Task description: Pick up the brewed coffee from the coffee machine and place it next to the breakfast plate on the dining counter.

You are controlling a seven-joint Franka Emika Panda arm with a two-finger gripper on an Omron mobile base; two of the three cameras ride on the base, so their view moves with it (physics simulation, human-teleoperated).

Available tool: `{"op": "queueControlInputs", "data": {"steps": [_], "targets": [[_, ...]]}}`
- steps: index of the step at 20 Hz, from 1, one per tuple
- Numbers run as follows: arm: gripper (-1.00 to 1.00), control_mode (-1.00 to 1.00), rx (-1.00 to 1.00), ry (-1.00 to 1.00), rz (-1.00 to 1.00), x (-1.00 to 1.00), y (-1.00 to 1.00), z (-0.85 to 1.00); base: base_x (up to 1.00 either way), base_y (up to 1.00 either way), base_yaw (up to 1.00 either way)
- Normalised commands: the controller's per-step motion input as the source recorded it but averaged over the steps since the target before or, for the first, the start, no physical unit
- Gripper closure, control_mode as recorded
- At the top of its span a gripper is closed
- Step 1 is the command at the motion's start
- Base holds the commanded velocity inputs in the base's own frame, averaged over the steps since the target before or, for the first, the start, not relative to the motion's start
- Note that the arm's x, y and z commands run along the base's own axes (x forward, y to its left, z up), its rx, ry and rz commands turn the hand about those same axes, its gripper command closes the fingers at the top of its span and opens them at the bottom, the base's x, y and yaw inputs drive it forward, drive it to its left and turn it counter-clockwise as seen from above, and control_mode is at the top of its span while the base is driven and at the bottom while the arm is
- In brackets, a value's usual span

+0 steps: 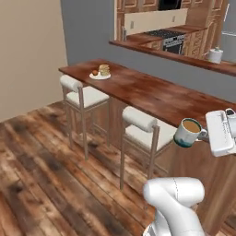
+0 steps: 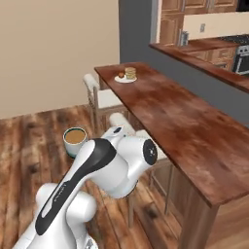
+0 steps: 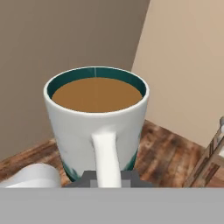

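Got the brewed coffee (image 1: 189, 132) by its handle in my gripper (image 1: 206, 134), carry stage. Next: haul it along the dining counter (image 1: 152, 94) to the breakfast plate (image 1: 100, 76).

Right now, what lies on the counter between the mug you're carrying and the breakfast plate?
Nothing: in the left base view, only bare reddish-brown wooden countertop stretches from the white teal-banded mug of coffee to the small white plate of pastries.

Bare dining counter (image 2: 180, 116) beside breakfast plate (image 2: 126, 79).
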Motion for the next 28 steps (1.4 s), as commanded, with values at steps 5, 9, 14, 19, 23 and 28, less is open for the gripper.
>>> {"op": "queueControlInputs", "data": {"steps": [5,9,14,19,23,28], "targets": [[1.0,1.0,0.0,0.0,0.0,0.0,0.0,0.0,0.96,0.9,-0.61],[1.0,1.0,0.0,0.0,0.0,0.0,0.0,0.0,0.53,1.0,-0.48],[1.0,1.0,0.0,0.0,0.0,0.0,0.0,0.0,0.2,1.0,-0.4],[1.0,1.0,0.0,0.0,0.0,0.0,0.0,0.0,0.23,1.0,-0.4],[1.0,1.0,0.0,0.0,0.0,0.0,0.0,0.0,0.48,1.0,-0.41],[1.0,1.0,0.0,0.0,0.0,0.0,0.0,0.0,0.63,1.0,-0.39]]}}
